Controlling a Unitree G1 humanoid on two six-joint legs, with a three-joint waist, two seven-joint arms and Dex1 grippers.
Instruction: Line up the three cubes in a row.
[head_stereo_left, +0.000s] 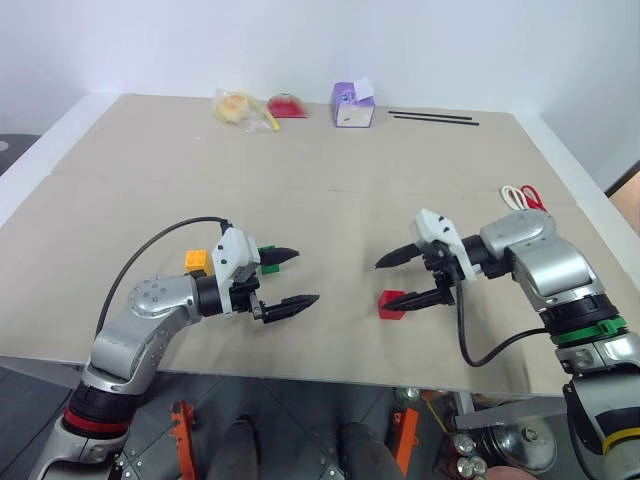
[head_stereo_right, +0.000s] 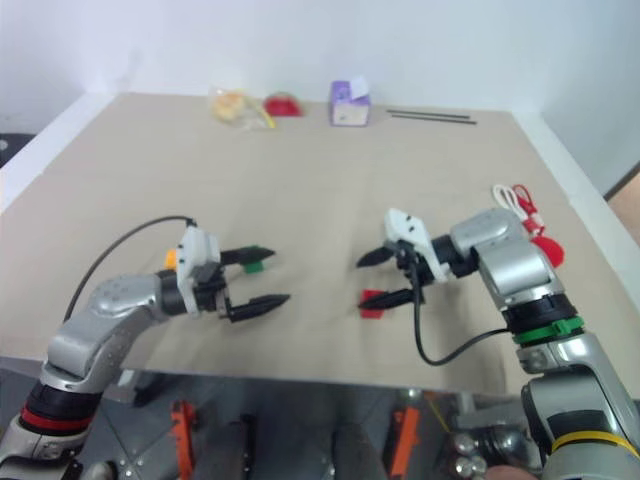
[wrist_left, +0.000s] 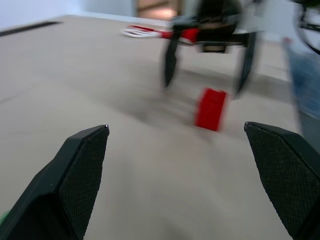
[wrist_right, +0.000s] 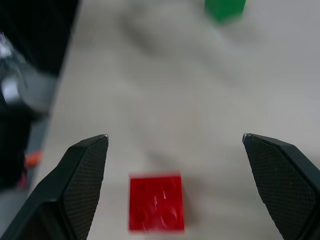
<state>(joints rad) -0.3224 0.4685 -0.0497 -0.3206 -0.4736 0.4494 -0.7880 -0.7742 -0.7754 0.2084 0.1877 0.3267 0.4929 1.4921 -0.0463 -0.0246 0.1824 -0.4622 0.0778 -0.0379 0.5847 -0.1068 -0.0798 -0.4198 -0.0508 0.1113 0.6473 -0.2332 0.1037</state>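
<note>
Both claws, the left claw (head_stereo_left: 287, 278) and right claw (head_stereo_left: 404, 279), gape empty, and the right one's lower finger could nudge the red cube (head_stereo_left: 391, 304) lying just beside it on the surface (head_stereo_left: 330, 190) out of line.

Three small studded cubes on tan tabletop. Red cube (head_stereo_left: 391, 305) sits flat, well apart from green cube (head_stereo_left: 270, 266) & yellow-orange cube (head_stereo_left: 196, 261). Green, yellow-orange are near each other.

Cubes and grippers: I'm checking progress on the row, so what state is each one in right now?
red cube: resting on the table, free, between the right gripper's open fingers
green cube: on the table, partly hidden by the left gripper
yellow-orange cube: on the table behind the left arm, not held
left gripper: open, empty
right gripper: open, holding nothing
</note>
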